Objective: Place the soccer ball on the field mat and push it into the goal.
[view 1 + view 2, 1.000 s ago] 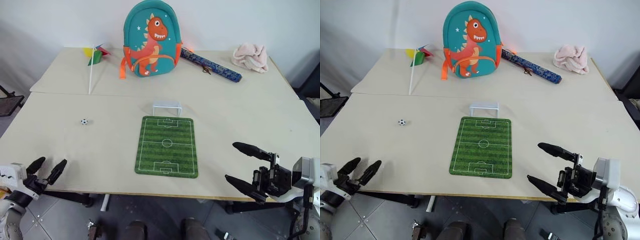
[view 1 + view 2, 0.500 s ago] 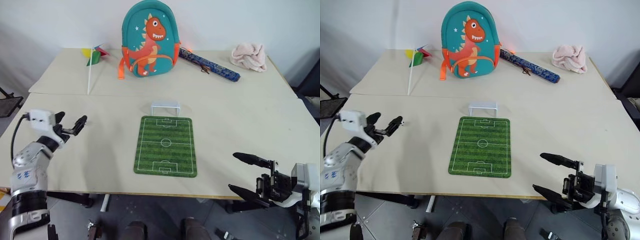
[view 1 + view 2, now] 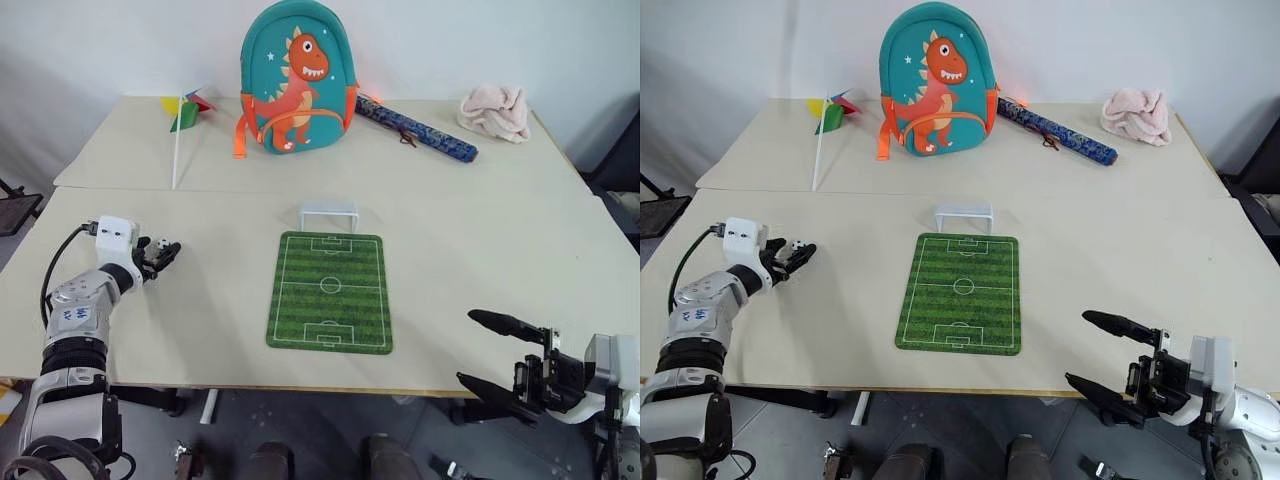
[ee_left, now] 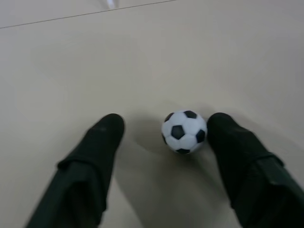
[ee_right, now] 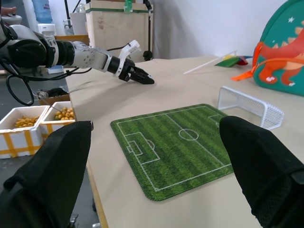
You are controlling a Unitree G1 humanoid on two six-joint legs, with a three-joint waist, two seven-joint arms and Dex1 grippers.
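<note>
- the right gripper [image 3: 497, 352] hangs just off the tabletop's [image 3: 480, 250] near edge toward its right corner, its two black fingers spread wide with nothing between them.
- the field mat [image 3: 330, 291] lies flat in the middle of the tabletop, one short end close to the near edge, its surface bare.
- the left gripper [image 4: 164, 142] is low over the tabletop near the left edge, well apart from the mat; its fingers [image 4: 97, 152] stand apart on either side of the soccer ball [image 4: 184, 131], one finger just beside the ball, the other with a clear gap, so it is not pinched.
- the ball sits on the bare tabletop, not on the mat; open tabletop lies between it and the mat.
- the goal [image 3: 329, 215] stands upright just beyond the mat's far short end, its mouth facing the mat.
- past a seam across the tabletop, along the far edge: a pinwheel [image 3: 186, 118] with a white stick near the left corner, a teal dinosaur backpack [image 3: 295, 78] upright in the middle, a dark blue patterned roll [image 3: 417, 128] lying just beside it, and a crumpled pink cloth [image 3: 495, 111] near the right corner.
- none of these lies on the stretch between mat and goal.
- in the right wrist view, white bins of yellowish pieces [image 5: 28, 122] sit beyond the tabletop's left edge.
</note>
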